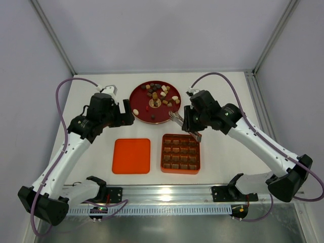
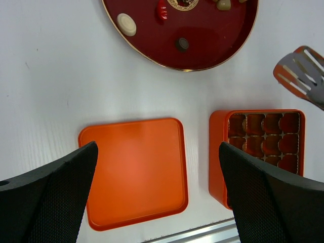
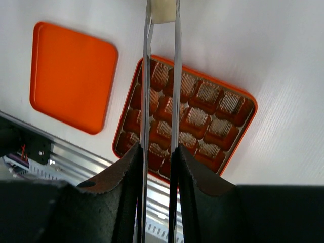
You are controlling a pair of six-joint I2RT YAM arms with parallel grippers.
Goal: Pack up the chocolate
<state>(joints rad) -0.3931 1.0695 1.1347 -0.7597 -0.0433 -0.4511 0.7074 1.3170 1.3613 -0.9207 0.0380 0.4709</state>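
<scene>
A cream-white chocolate piece (image 3: 162, 11) is pinched at the tips of the metal tweezers (image 3: 147, 91), which the right gripper (image 3: 158, 152) squeezes between its fingers. The other chocolates (image 1: 157, 92) lie on the red plate (image 1: 139, 110) just beyond those tips. Under the tweezers sits the orange box (image 3: 251, 109), its lid (image 3: 73, 76) to the left, beneath the wide-spread left gripper (image 2: 158, 147).

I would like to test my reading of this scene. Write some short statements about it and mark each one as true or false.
1. The flat lid lies beside the gridded box, not on it. True.
2. The left gripper is shut on a chocolate. False: it is open and holds nothing.
3. The right gripper holds metal tweezers with a cream-white piece between the tips. True.
4. The plate is empty. False: many chocolate pieces lie on it.
</scene>
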